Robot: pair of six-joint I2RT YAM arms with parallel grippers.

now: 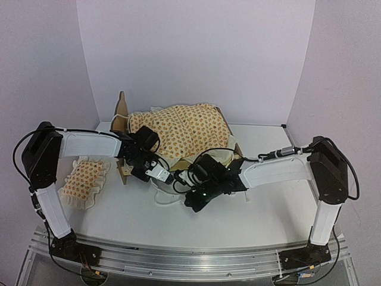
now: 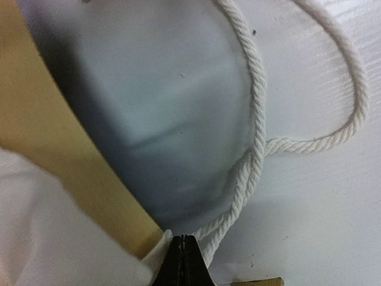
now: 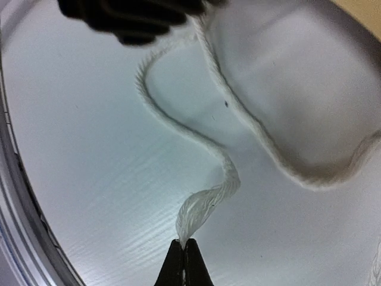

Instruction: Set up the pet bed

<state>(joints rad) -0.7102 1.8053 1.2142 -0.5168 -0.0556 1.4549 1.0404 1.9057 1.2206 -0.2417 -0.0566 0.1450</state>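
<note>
Left end effector point(image 2: 183, 262) grips the cord point(image 2: 258, 107) beside the pet bed frame point(image 2: 53, 155), while right end effector point(image 3: 184, 262) grips its frayed tip, nearer the tabletop's point(image 1: 268, 208) front edge.

- Top view: soft, even light from above. The table point(image 1: 268, 220) is bright with no glare, there are faint shadows around the white cord point(image 1: 159, 198), and the picture is slightly grainy.
- Left wrist: cool bluish cast, with deep shadow left of the cord against the wooden bed frame point(image 2: 53, 149). The cord is sharp; the white cloth point(image 2: 41, 238) below-left of it is blurred.
- Right wrist: the cord's frayed end is crisp. The table edge left of it bows with lens distortion, and above it the frame goes soft.
</note>
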